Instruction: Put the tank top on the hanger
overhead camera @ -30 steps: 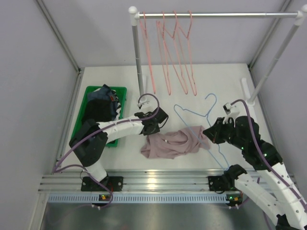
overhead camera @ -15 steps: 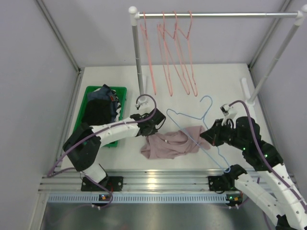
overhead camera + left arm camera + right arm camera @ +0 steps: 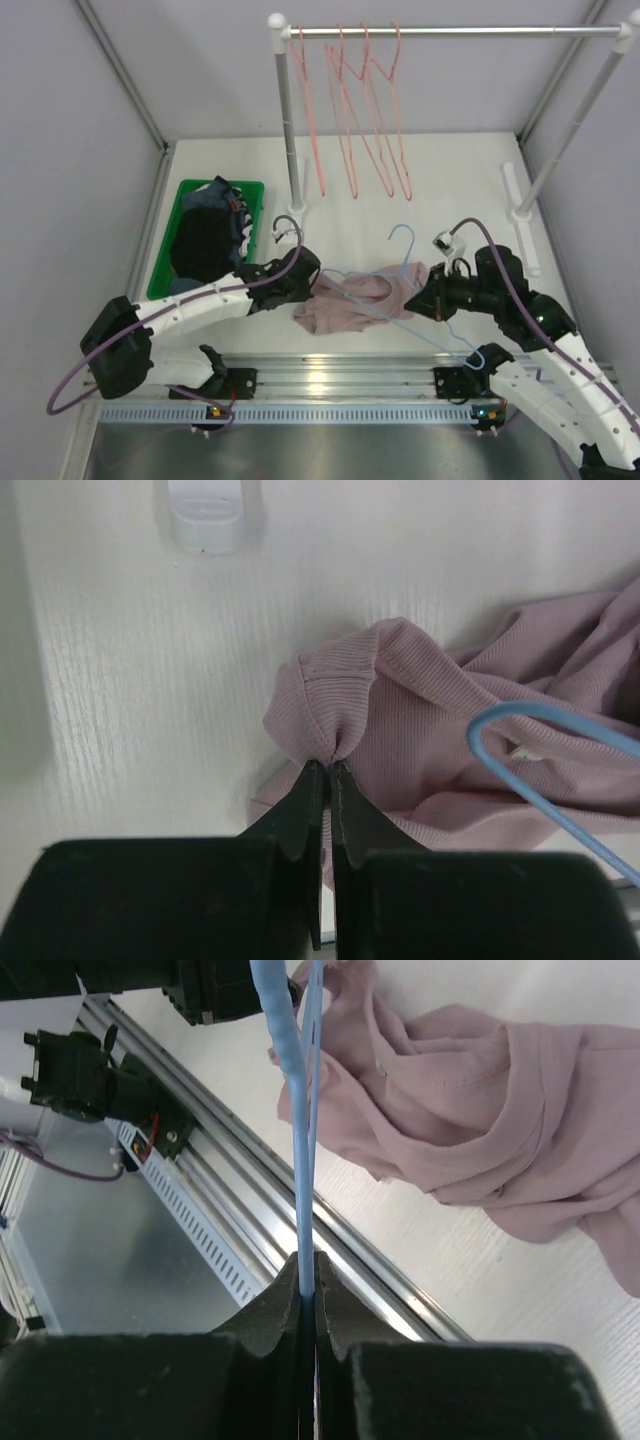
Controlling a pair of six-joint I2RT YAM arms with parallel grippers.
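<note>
Crumpled, ribbed dusty-pink tank top (image 3: 350, 300) lies near-centre on the white table (image 3: 450, 170). Left gripper (image 3: 325, 772) pinches a stitched fold of it; right gripper (image 3: 308, 1278) is clamped on the light-blue wire hanger (image 3: 272, 1000), which crosses it.

The dusty pink fabric tank top (image 3: 345, 305) lies on the white surface (image 3: 450, 170) between my left end effector (image 3: 312, 283) and right end effector (image 3: 425, 300). The light-blue wire hanger (image 3: 284, 1040) crosses over its right part, and the green plastic bin (image 3: 255, 190) sits behind-left.
</note>
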